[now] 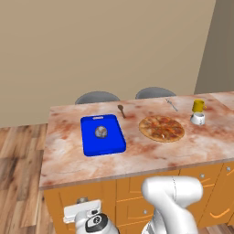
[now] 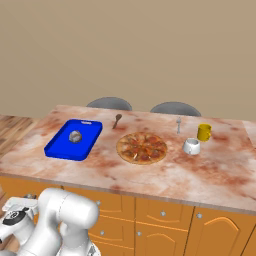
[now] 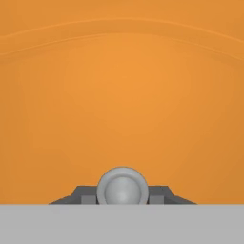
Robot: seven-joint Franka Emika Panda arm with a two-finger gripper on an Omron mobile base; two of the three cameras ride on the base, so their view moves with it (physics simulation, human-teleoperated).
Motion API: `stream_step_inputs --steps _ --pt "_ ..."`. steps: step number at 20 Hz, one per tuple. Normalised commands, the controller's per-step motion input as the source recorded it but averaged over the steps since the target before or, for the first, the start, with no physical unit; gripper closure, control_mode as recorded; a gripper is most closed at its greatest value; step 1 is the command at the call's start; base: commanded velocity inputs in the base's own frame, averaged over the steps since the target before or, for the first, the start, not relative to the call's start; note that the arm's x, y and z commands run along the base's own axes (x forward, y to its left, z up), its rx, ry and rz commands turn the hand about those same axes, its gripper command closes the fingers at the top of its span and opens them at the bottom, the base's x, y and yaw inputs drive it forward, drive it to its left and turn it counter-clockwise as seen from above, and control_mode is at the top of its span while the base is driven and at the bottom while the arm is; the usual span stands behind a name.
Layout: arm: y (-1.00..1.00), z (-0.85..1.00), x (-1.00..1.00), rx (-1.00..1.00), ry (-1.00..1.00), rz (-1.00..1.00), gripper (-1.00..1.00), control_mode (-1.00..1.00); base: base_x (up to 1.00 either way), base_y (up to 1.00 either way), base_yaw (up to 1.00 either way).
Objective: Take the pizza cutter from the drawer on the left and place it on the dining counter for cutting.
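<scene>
Gripper [image 3: 123,196]: closed on the round silver knob [image 3: 123,187], one dark fingertip showing at each side of it in the hand view; pressed close to the flat orange front.
Drawer [image 3: 122,105]: orange front shut, filling the space behind the knob; in the left base view, sat at the left end of the cabinet row just under the counter edge, knob [image 1: 82,200] above the white hand.
Pizza cutter: not visible; whereabouts could not be told with the drawer closed.
Dining counter [image 1: 59,160]: long pinkish-brown marbled slab on orange cabinets, running across both base views.
Cutting board [image 1: 102,134]: blue, lay flat on the left part of the counter, a small grey round object [image 1: 101,132] resting on its middle.
Pizza [image 1: 162,128]: lay flat on the counter to the right of the board, apart from it.
Wooden spoon [image 1: 121,110]: brown, lay behind the gap between board and pizza, near the far edge.
Silver utensil [image 1: 171,104]: thin, lay near the far edge behind the pizza.
Yellow cup [image 1: 198,106]: stood upright right of the pizza, just behind a white bowl [image 1: 198,119].
Stools [image 1: 97,97]: two grey round seats beyond the far edge of the counter.
Arm [image 1: 176,201]: white, bent low in front of the cabinets, reaching toward the left drawer.
</scene>
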Motion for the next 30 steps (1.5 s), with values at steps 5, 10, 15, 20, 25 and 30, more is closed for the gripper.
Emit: stream_step_inputs --steps 5,10,15,20,25,30 --pt "0.00 0.00 -0.56 0.00 0.00 0.00 1.00 -1.00 0.00 0.00 0.00" --pt "0.00 0.00 -0.55 0.00 0.00 0.00 1.00 -1.00 0.00 0.00 0.00" --pt "0.00 0.00 -0.55 0.00 0.00 0.00 1.00 -1.00 0.00 0.00 0.00" --pt "0.00 0.00 -0.55 0.00 0.00 0.00 1.00 -1.00 0.00 0.00 0.00" --pt "0.00 0.00 -0.54 0.00 0.00 0.00 1.00 -1.00 0.00 0.00 0.00" --pt "0.02 0.00 -0.53 0.00 0.00 0.00 1.00 -1.00 0.00 0.00 0.00"
